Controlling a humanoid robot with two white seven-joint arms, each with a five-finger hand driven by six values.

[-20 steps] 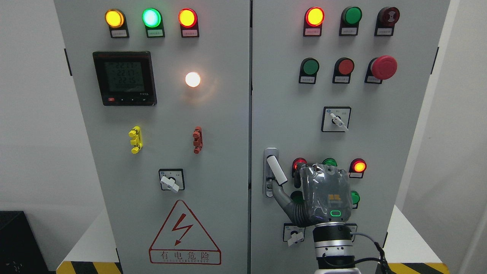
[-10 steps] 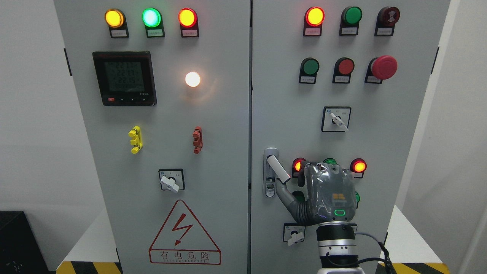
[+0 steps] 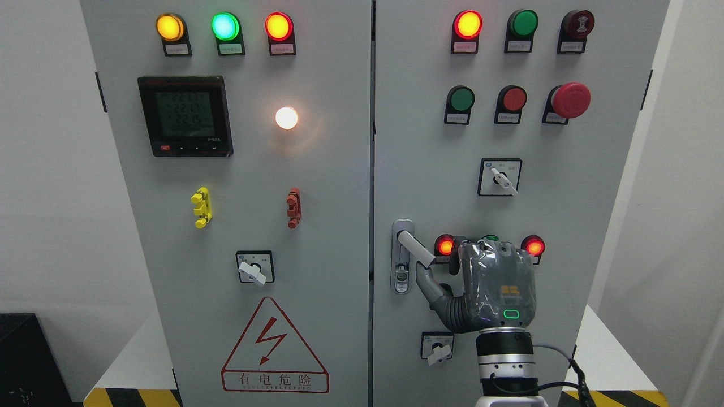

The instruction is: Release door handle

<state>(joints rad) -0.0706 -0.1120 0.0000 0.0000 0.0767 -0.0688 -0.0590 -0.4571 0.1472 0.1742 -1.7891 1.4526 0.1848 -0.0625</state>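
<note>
Right hand (image 3: 491, 282): rising from the bottom edge, right of the middle, back of the palm facing me; thumb (image 3: 428, 278) reaching up-left toward the handle's lower tip, other fingers curling at the top, not wrapping anything I can make out.
Handle (image 3: 416, 249): white lever on the right door (image 3: 430, 141), tilting down to the right from its silver lock plate (image 3: 401, 271), near the door's left edge.
Contact: thumb tip sitting just under the handle's end; touching or not, I cannot tell.
Lamps: red lamp (image 3: 445, 246) and another red lamp (image 3: 533, 246) glowing either side of the knuckles.
Left door (image 3: 254, 169): meter (image 3: 185, 116) showing digits, warning triangle (image 3: 274, 347) below.
</note>
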